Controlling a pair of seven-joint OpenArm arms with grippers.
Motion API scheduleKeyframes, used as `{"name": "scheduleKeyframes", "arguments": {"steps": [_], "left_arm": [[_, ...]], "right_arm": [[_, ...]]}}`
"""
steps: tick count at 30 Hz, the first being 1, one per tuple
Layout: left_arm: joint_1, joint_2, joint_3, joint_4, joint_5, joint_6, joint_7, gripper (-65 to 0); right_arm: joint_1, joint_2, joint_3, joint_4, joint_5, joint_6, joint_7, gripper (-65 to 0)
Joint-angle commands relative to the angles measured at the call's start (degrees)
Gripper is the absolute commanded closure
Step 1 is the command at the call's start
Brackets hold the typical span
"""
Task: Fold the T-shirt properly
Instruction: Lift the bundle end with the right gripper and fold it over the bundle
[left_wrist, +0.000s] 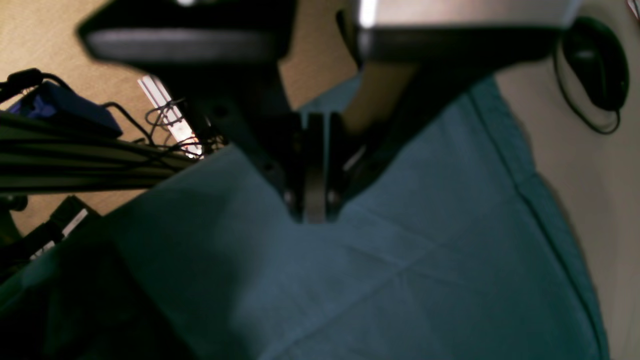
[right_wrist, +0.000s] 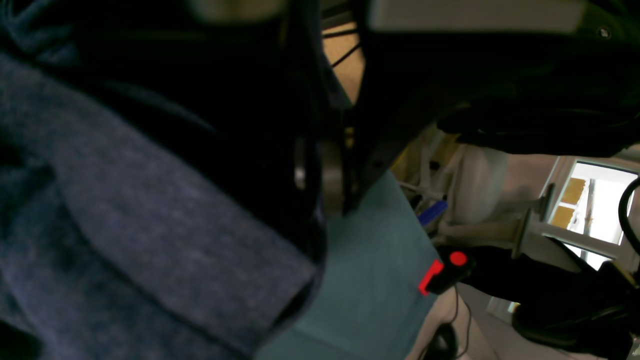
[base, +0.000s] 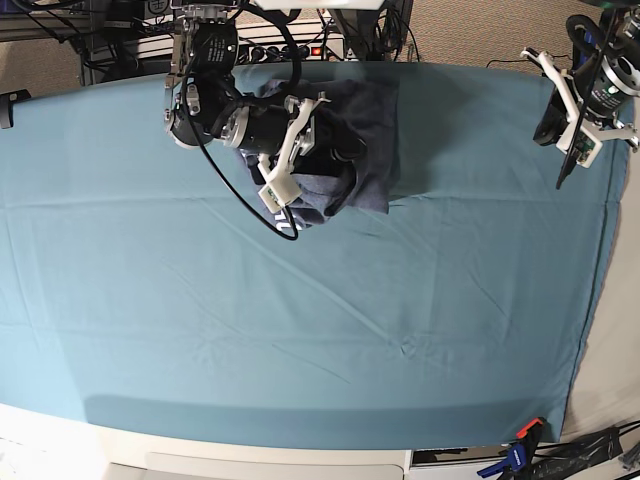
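Note:
The T-shirt (base: 375, 125) lies bunched in a dark blue-grey heap at the back middle of the teal table cloth (base: 300, 330). My right gripper (base: 345, 155) reaches into the heap from the left. In the right wrist view its jaws (right_wrist: 325, 200) stand closed, with the heathered T-shirt (right_wrist: 150, 225) fabric draped over and caught at the left finger. My left gripper (base: 553, 130) hangs near the table's back right corner, far from the shirt. In the left wrist view it (left_wrist: 315, 210) is shut with nothing between its fingers, above the bare teal cloth (left_wrist: 400, 280).
Cables and electronics (base: 250, 30) line the table's back edge. An orange and blue clamp (base: 520, 440) grips the cloth at the front right corner. A black mouse (left_wrist: 595, 65) lies beyond the cloth's edge. A black box with a red button (right_wrist: 445, 272) sits off the table.

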Motion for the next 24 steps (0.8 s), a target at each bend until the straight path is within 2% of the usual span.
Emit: {"name": "scheduleKeyframes", "arguments": {"steps": [1, 3, 4, 5, 11, 20, 24], "left_arm": [[0.20, -0.63, -0.48, 0.77, -0.39, -0.02, -1.22, 0.0], [0.20, -0.63, -0.48, 0.77, -0.39, -0.02, -1.22, 0.0], [0.20, -0.66, -0.48, 0.77, -0.39, -0.02, -1.22, 0.0], [0.20, -0.63, -0.48, 0.77, -0.39, -0.02, -1.22, 0.0], [0.20, -0.63, -0.48, 0.77, -0.39, -0.02, -1.22, 0.0], [0.20, -0.63, -0.48, 0.77, -0.39, -0.02, -1.22, 0.0], [0.22, -0.63, -0.48, 0.77, -0.39, -0.02, -1.22, 0.0]], "right_arm": [[0.52, -0.33, -0.26, 1.05, 2.03, 0.10, 1.09, -6.8], [0.52, -0.31, -0.26, 1.05, 2.03, 0.10, 1.20, -21.5], [0.52, -0.31, -0.26, 1.05, 2.08, 0.10, 1.31, -26.1], [0.52, -0.31, -0.26, 1.07, 2.32, 0.10, 1.27, -27.1], [0.50, -0.31, -2.43, 3.67, 12.98, 0.10, -2.66, -27.1], [1.18, -0.33, -18.88, 9.62, 13.33, 0.10, -2.40, -27.1], [2.10, -0.46, -22.18, 9.68, 13.11, 0.10, -2.34, -27.1]]}}
